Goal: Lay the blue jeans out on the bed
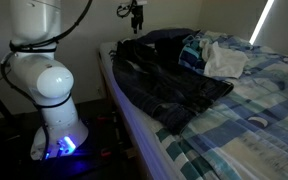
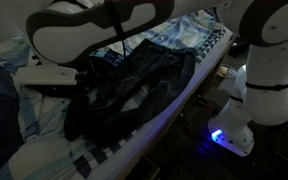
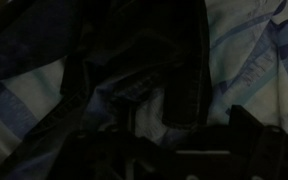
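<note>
Your jaws are open and hold nothing. They hang above the jeans (image 1: pixel 174 75), clear of the fabric. The jeans lie on the bed (image 1: pixel 259 115) dark and crumpled along the edge nearest the robot base (image 1: pixel 54 95), loosely spread out lengthwise but still rumpled. A white cloth (image 1: pixel 224 60) sits just beside them on the side away from the base, and a small teal garment (image 1: pixel 192 52) is tucked between the two. In an exterior view your arm (image 2: pixel 94 20) reaches across over the jeans. The wrist view is very dark: denim folds and a seam fill most of it, with the plaid cover (image 3: pixel 254 60) showing at the right.
</note>
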Robot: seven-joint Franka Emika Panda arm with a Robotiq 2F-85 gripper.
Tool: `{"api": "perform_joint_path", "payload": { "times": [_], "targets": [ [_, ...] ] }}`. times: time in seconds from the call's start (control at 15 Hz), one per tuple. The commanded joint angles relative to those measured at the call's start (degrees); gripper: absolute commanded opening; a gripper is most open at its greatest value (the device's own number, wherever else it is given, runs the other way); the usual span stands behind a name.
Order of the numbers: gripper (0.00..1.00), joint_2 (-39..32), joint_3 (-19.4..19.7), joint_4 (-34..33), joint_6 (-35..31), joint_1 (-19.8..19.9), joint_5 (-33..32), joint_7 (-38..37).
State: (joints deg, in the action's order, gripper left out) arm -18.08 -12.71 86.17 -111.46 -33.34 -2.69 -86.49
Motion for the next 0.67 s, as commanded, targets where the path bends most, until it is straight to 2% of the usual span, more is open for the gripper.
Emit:
{"api": "perform_joint_path", "payload": {
  "times": [0.0, 0.27, 0.33, 0.6],
  "targets": [
    [1.00, 5.81, -1.02, 5.35, 0.71, 2.19, 1.72, -2.26],
    [1.00, 7.97, -1.11, 7.96, -0.43, 5.60, 2.93, -0.82],
    [1.00, 5.06, -1.84, 4.20, 0.55, 4.60, 0.53, -1.47],
    [1.00, 5.07, -1.96, 4.39, 0.54, 5.17, 0.45, -1.36]
  ]
}}
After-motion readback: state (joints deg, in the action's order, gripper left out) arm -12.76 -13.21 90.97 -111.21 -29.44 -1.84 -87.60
